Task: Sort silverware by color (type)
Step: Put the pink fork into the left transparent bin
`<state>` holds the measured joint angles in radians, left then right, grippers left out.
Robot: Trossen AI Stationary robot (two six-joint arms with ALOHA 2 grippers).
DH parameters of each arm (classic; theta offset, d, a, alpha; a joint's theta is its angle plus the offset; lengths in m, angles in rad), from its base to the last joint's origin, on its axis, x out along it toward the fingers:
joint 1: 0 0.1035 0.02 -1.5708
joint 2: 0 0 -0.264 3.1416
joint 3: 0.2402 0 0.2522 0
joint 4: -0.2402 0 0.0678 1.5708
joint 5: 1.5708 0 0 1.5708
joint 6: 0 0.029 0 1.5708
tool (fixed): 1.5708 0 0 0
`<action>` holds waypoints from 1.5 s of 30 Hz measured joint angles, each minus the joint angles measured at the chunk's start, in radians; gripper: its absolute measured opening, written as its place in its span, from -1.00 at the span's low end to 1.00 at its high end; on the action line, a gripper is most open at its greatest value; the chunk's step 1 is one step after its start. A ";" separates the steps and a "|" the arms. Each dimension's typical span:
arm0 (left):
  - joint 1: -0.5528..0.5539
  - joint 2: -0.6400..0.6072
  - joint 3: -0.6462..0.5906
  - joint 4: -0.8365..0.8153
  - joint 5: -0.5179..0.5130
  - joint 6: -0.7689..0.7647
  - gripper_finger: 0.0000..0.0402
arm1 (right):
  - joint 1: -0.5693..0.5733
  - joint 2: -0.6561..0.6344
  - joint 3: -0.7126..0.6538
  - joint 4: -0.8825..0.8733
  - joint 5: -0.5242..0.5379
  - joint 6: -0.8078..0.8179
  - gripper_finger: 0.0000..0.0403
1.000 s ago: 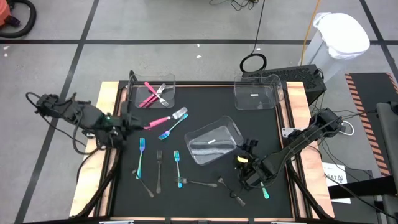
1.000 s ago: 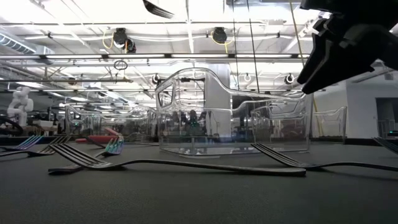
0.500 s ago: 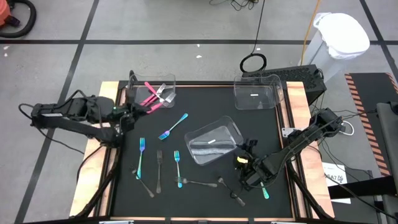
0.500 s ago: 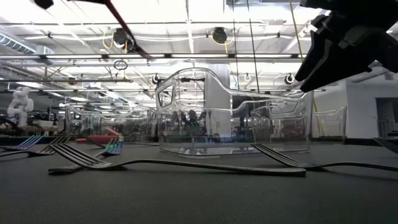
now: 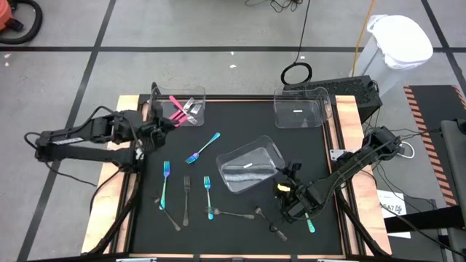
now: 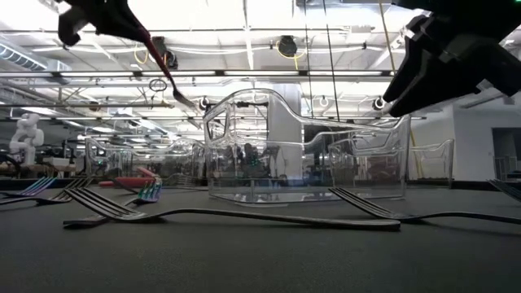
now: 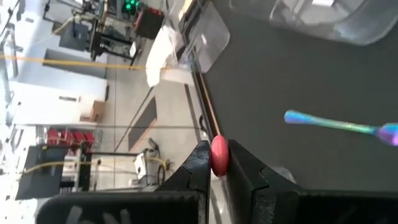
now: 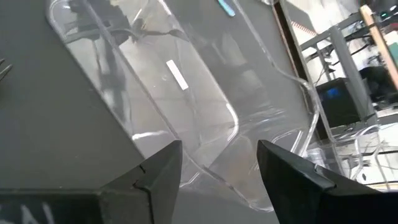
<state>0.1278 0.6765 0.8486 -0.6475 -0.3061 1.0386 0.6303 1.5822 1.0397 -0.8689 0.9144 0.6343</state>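
1. We see the black table [image 5: 240,131] from above, with a wooden rim and three clear bins on it.
2. The middle bin [image 5: 250,165] lies tilted just right of the table's centre; we see nothing in it. A second bin [image 5: 300,109] stands at about 1 o'clock.
3. The third bin [image 5: 191,100] stands at about 11 o'clock and holds pink-handled pieces [image 5: 177,104] with grey heads.
4. The left gripper [image 5: 162,124] hovers at the near edge of that bin, at about 10 o'clock. Its fingers are pressed together on a pink-handled utensil [image 7: 219,155], whose rounded end pokes up between them in the left wrist view.
5. The right gripper [image 5: 293,173] sits at about 4 o'clock, just beside the tilted bin, its fingers [image 8: 160,174] spread wide and holding nothing.
6. A blue-teal fork [image 5: 203,148] lies slanted left of the tilted bin; another [image 5: 164,184] lies at about 8 o'clock, and a third [image 5: 208,195] at about 7 o'clock.
7. Grey forks are scattered along the near edge, from 7 to 5 o'clock.
8. A teal handle [image 5: 310,224] shows just below the right arm at about 5 o'clock.
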 joint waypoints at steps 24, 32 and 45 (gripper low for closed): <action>0.518 0.082 -0.103 0.119 0.433 0.149 -0.89 | 0.000 0.000 0.000 0.045 0.004 0.008 0.01; 0.547 0.216 -0.103 0.120 0.434 0.220 -0.89 | 0.000 0.000 0.000 0.052 0.003 0.002 0.01; 0.673 0.323 -0.103 0.134 0.438 0.198 -0.78 | 0.001 0.000 0.000 0.051 -0.022 0.008 0.01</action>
<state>0.8009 0.9997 0.7456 -0.5132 0.1321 1.2364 0.6308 1.5822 1.0401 -0.8179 0.8925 0.6422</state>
